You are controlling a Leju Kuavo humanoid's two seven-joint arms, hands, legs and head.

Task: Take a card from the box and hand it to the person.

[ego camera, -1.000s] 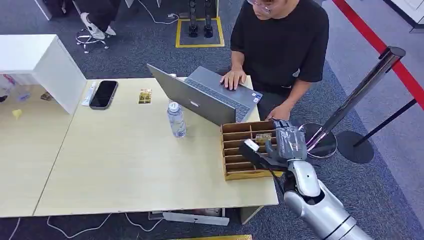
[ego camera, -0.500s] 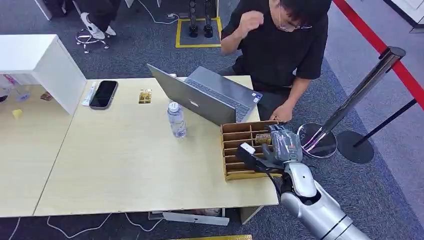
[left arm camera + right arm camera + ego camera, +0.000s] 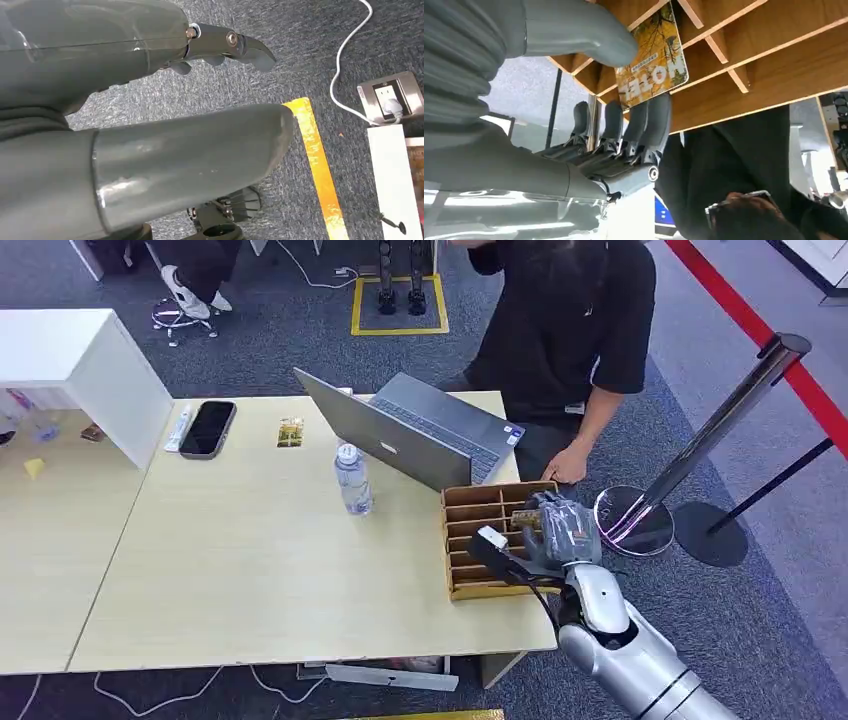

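Now right robot hand (image 3: pixel 624 100) pinches yellow leaf-print card (image 3: pixel 652 55) w/ white lettering in wooden box (image 3: pixel 470 540); left robot hand (image 3: pixel 150 100) open.

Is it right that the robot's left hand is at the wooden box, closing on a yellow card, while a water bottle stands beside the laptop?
Not quite: it is the right hand at the wooden box, as the head view shows. In the right wrist view its thumb and fingers close on the yellow card. The water bottle does stand beside the laptop.

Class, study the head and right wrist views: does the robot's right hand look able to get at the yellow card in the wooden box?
Probably yes. The right hand is already at the wooden box, its thumb and fingers either side of the yellow card, nothing else between them.
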